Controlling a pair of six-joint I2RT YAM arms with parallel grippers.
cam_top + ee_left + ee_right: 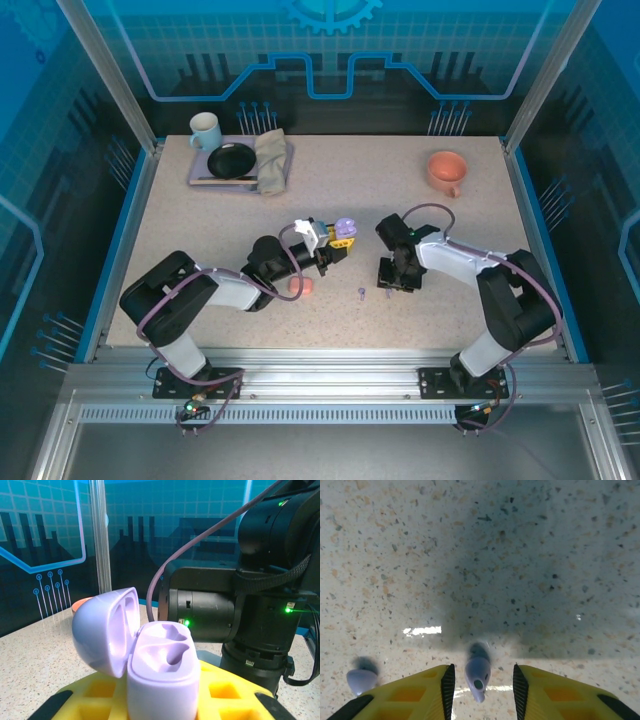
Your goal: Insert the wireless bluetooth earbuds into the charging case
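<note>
My left gripper [338, 240] is shut on the lilac charging case [160, 675], holding it upright between yellow fingers [225, 692] above the table's middle. The case's lid [102, 630] is swung open to the left and both sockets are empty. My right gripper [481, 680] points down at the tabletop, open. A lilac earbud [478, 672] lies between its fingertips with a gap on each side. A second lilac earbud [361, 680] lies on the table left of that gripper and also shows in the top view as a purple earbud [361, 293]. The salmon-pink earbuds are out of view.
A salmon-pink rounded thing [302, 286] lies beside the left arm's forearm. At the back left a tray [200, 178] holds a mug [205, 130], a black plate [232, 160] and a cloth [272, 160]. An orange cup [446, 172] stands back right. The right arm [260, 605] is close to the right of the case.
</note>
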